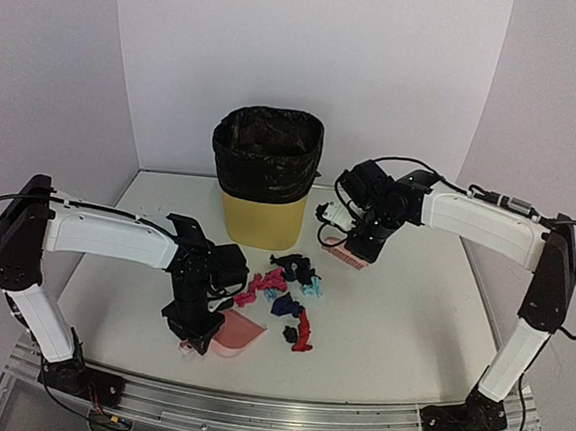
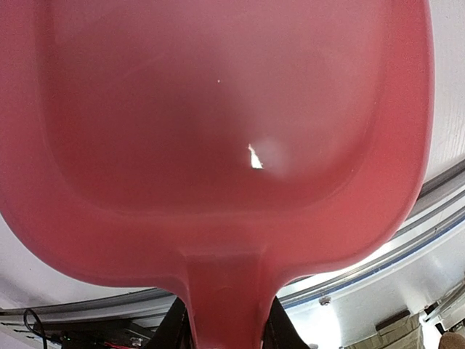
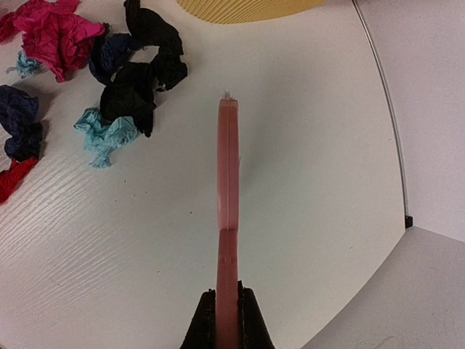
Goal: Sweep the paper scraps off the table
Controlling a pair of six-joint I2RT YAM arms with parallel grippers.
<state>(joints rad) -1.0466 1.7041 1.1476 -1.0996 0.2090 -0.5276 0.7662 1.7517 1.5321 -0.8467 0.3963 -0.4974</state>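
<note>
1. Top external view: the left arm folds down at the near left of the table [image 1: 409, 325]. The left gripper [image 1: 198, 342] is clamped on the handle of a pink dustpan [image 1: 239, 333], held low near the tabletop.
2. The right arm reaches in from the right, wrist pointing down. The right gripper [image 1: 351, 246] is closed on a pink hand brush [image 1: 346, 257].
3. The paper scraps [image 1: 287, 290] lie clustered mid-table between dustpan and brush, in front of a yellow bin [image 1: 263, 219].
4. The scraps are crumpled wads in magenta, red, navy and teal. The dustpan is smooth, glossy plastic with rounded corners, and the tabletop is matte white with a faint grain.
</note>
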